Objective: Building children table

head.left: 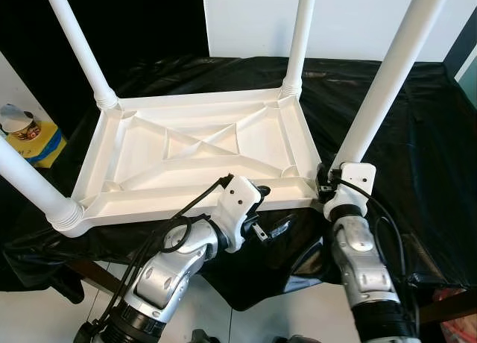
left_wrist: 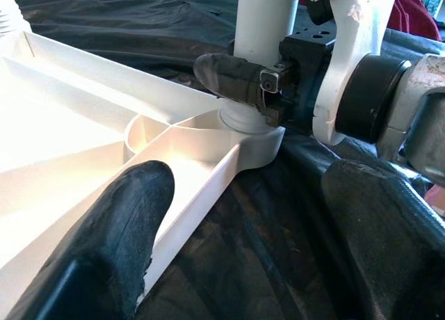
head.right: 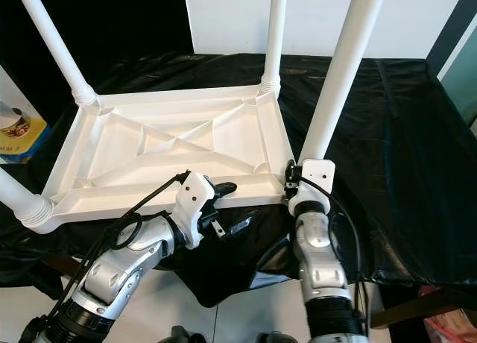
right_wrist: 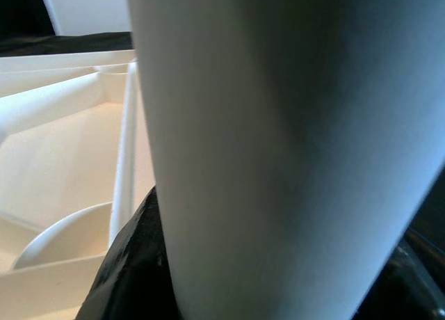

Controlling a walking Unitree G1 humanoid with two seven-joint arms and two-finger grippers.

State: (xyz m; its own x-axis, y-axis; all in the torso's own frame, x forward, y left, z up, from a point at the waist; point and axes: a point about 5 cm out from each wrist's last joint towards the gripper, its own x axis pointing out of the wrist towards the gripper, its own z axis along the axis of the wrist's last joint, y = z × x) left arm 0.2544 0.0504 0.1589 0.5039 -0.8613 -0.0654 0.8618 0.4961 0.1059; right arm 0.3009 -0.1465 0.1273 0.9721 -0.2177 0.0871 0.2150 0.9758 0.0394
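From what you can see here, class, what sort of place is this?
Probably an indoor work area set up for assembly: an upturned white table top with legs fitted lies on a black plastic sheet over a bench, with a pale floor and a white wall panel behind.

The upturned tabletop [head.left: 201, 153] is lying on the sheeted surface [head.left: 402, 134], a leg rising from each corner. At its near right corner, the right tool [head.left: 326, 185] is gripping the leg [head.left: 387, 74]. The left tool [head.left: 261, 209] is hovering spread over its near rim. A tin [head.left: 19, 123] is sitting left of the tabletop.
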